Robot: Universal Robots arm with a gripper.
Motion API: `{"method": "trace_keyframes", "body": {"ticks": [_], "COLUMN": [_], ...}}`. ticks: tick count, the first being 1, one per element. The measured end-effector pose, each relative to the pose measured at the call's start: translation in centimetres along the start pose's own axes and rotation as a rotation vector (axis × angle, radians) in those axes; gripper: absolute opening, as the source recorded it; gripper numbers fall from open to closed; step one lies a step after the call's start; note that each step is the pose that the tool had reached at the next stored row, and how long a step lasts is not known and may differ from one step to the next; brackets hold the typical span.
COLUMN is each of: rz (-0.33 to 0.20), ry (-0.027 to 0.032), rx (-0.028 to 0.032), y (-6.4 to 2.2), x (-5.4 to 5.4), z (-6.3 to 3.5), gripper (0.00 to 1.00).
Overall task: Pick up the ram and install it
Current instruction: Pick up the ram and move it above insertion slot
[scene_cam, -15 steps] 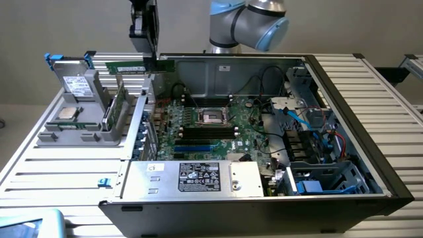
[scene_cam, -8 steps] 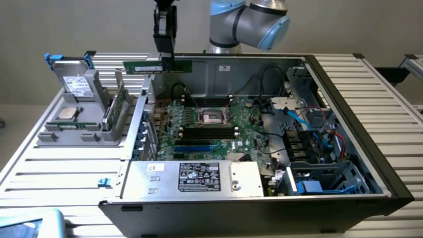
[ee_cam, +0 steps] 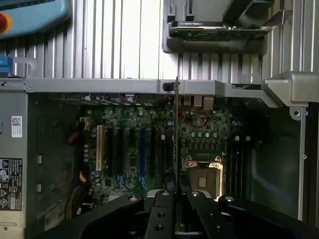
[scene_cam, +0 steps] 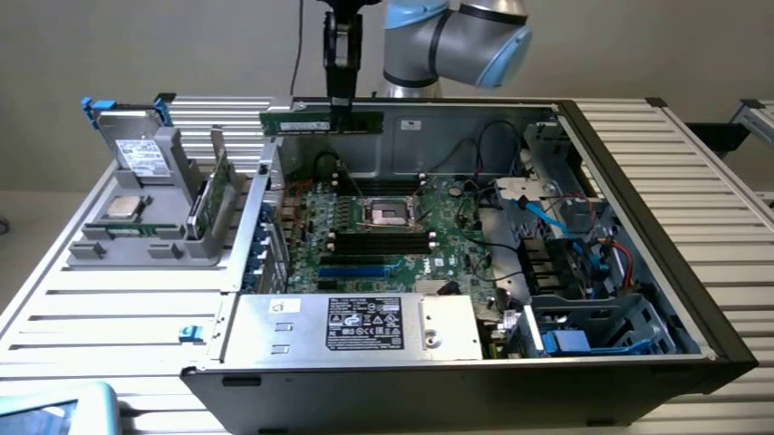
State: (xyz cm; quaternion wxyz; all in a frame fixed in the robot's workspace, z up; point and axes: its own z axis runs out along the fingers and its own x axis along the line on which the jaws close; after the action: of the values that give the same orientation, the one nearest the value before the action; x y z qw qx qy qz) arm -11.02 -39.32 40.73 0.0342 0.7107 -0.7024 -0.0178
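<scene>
Gripper (scene_cam: 343,105) clamped on the ram (scene_cam: 303,122), upper middle of the exterior view, above the open computer case (scene_cam: 423,394); the stick hangs level, long axis running left-right.

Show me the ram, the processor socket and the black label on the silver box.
ram (scene_cam: 303,123), exterior view, on its green board face.
processor socket (scene_cam: 390,213), exterior view, at its centre.
black label (scene_cam: 362,323), exterior view, at the middle of the sticker.
</scene>
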Motion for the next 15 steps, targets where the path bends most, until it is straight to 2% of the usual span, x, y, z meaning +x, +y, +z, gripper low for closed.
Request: {"method": "trace_keyframes", "body": {"ticks": [6,15], "rz": [0.0,0.0], "ry": [-0.0004,-0.0006], "rx": [-0.0099,-0.0188], "y": [-2.3,-5.15], "x": [-0.8,-2.1], "z": [0.71,1.68], "gripper": [0.14,0.14]}}
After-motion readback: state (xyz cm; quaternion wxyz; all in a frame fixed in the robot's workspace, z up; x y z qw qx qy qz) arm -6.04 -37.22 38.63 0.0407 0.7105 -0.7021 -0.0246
